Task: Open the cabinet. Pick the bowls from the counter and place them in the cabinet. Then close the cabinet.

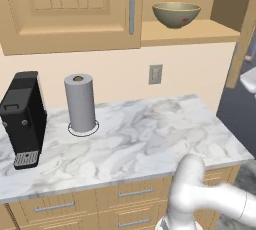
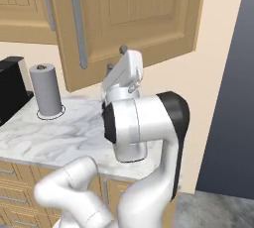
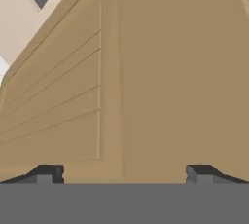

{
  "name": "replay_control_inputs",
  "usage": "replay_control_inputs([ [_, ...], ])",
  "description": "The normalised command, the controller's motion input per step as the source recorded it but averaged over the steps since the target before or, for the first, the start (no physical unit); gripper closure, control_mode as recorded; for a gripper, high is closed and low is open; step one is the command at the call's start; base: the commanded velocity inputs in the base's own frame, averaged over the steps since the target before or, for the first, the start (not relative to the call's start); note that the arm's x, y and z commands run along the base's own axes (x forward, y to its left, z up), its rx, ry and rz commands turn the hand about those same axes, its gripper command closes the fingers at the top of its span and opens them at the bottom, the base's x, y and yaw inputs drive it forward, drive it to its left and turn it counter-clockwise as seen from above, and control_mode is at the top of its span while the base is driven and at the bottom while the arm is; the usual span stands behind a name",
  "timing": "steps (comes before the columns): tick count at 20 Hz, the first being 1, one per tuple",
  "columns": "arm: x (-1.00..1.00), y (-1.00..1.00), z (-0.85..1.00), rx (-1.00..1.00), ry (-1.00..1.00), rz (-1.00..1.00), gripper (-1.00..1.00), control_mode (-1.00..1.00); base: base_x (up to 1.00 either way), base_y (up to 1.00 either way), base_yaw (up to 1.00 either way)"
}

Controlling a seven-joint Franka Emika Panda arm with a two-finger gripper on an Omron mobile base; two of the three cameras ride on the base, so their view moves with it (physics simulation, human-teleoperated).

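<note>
the light-wood wall cabinet [image 1: 75, 9] is the biggest thing here: its left door is shut, with a long vertical grey bar handle [image 1: 132, 4] along its right edge, while the right door [image 2: 134, 24] stands swung open, its raised-panel face close in front of the hand camera. inside the open half, on the wooden shelf [image 1: 190, 33], sits the pale beige-olive ceramic bowl [image 1: 176, 14], upright, with a small reddish mark on its side. below runs the white marble counter [image 1: 150, 139] with grey veins, topping light-wood drawers [image 1: 125, 196] with short horizontal handles. the white arm rises in the foreground of the right base view, and its gripper [image 2: 116, 58] is raised just in front of the open door's lower part, near that door's bar handle; whether it touches the wood cannot be told. in the hand view the two dark fingertips [image 3: 46, 173] stand far apart, spread wide with nothing between them. on the counter's left end stands a black coffee machine [image 1: 22, 119], and near it to the right a grey paper towel roll [image 1: 80, 102] stands upright on a round base. a pale wall outlet [image 1: 155, 74] sits on the beige wall above the counter.
</note>
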Motion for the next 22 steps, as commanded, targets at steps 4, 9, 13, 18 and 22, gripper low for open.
replay_control_inputs([
  [4, 0.70, 0.16, 0.48, -0.15, 0.00, 0.10, -1.00, -1.00, 0.00, 0.00, 0.00],
  [9, 0.79, 0.64, 0.02, -0.11, 0.01, 0.02, -1.00, -1.00, 0.00, 0.00, 0.00],
  [13, 0.90, 0.98, -0.16, -0.10, 0.04, -0.04, -1.00, -1.00, 0.00, 0.00, 0.00],
  [18, 0.98, 0.65, -0.04, -0.08, 0.03, -0.17, -1.00, -1.00, 0.00, 0.00, 0.00],
  [22, 1.00, 0.11, 0.12, -0.03, 0.15, -0.28, -1.00, -1.00, 0.00, 0.00, 0.00],
])
